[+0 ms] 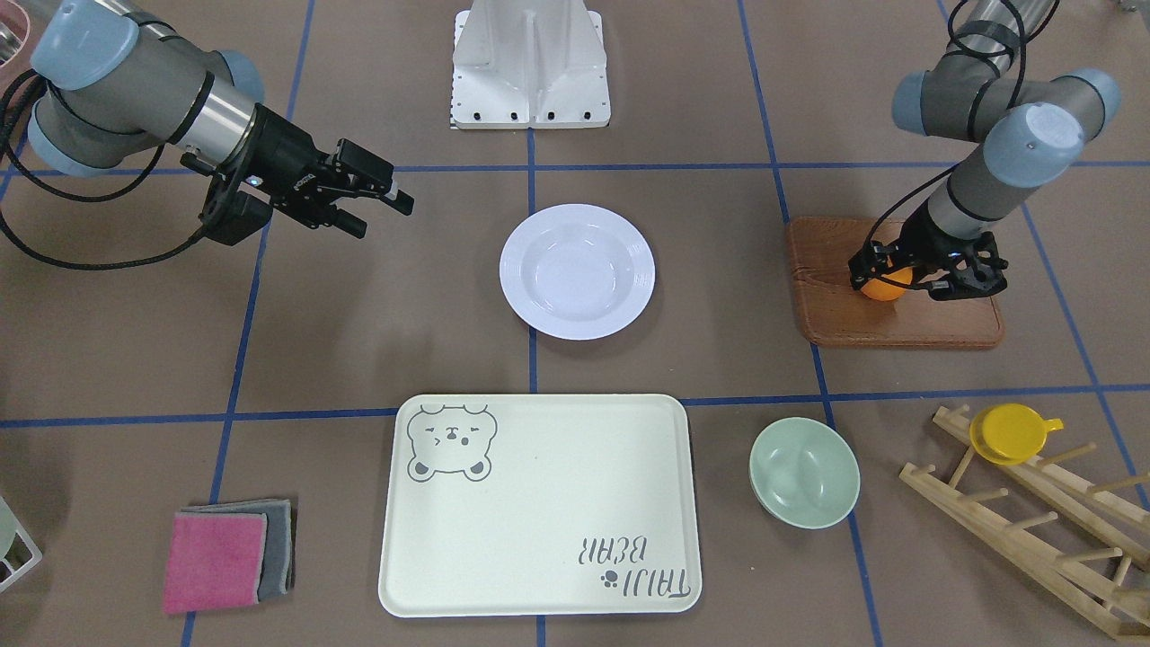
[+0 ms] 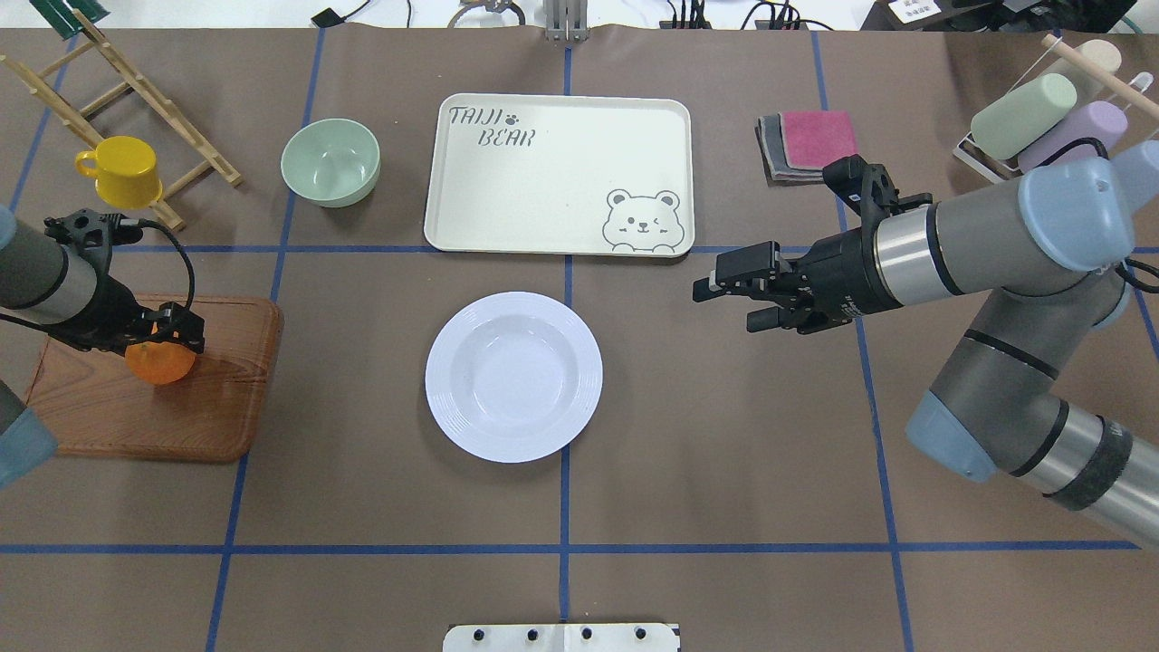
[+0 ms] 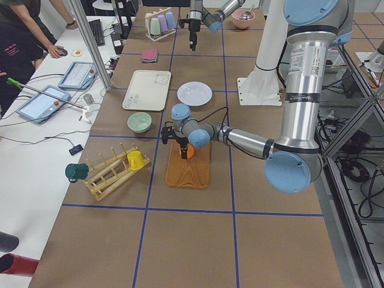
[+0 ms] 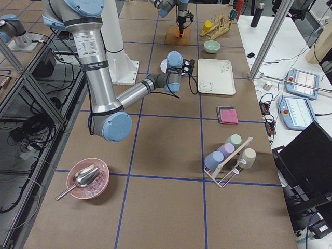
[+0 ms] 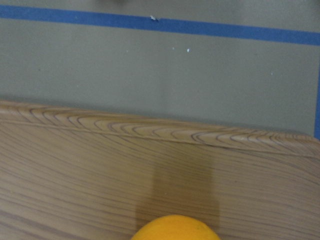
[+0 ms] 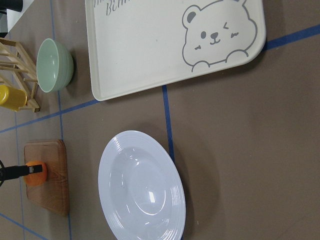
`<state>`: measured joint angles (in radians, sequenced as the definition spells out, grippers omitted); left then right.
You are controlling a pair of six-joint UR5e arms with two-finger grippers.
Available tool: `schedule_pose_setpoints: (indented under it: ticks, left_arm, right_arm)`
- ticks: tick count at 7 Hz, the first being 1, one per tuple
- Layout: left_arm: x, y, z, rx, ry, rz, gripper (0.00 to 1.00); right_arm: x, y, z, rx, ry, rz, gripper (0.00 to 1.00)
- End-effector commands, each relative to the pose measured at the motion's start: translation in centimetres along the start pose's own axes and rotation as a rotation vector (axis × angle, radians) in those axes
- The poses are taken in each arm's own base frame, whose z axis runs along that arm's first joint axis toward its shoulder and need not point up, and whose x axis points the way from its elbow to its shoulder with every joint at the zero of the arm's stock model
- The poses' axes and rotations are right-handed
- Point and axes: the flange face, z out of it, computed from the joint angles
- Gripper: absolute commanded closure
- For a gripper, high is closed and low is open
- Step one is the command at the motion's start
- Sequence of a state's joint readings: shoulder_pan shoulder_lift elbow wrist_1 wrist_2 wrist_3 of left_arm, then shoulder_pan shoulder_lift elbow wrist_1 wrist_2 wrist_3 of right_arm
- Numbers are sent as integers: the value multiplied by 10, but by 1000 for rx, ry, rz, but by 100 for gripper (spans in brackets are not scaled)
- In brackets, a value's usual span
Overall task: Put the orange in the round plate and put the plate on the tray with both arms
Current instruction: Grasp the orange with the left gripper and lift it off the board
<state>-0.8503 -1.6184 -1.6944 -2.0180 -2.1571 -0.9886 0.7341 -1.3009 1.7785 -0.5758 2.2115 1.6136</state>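
The orange is bright orange against a brown board streaked with darker grain. The round plate is glossy white, its rim ringed with fine ridges. The tray is cream, printed with a grey bear face and grey lettering. The counter is brown, gridded with blue tape.

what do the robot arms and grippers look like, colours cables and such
Both the left arm and the right arm are grey tubes with silver metal bands and round light blue joint caps. The left gripper and the right gripper are black, with two fingers each. Black cables run along both arms.
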Motion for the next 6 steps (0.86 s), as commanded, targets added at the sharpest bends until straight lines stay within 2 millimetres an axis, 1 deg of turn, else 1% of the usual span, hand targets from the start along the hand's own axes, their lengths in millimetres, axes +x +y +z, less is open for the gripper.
schedule_pose_setpoints:
  ticks: [1,2,3,4,5,6]
  left_arm:
    - [2,2,-1,-6,4,1,27]
    - [7,1,-4,-5,13,5,29]
    - [21,-2,-9,1,27,14,29]
    - [54,-14,-20,11,47,-34,28]
    - [110,-32,-40,13,56,-66,28]
    - [169,-26,-63,-11,50,-92,28]
  right_arm:
    - [1,-1,1,0,3,-3,0]
    - [-3,0,6,8,-2,-8,0]
    - [-9,6,21,47,-10,-16,0]
    - [-13,17,43,122,-18,-22,0]
    - [-12,23,55,158,-16,-21,0]
    - [-13,30,62,166,-17,-20,0]
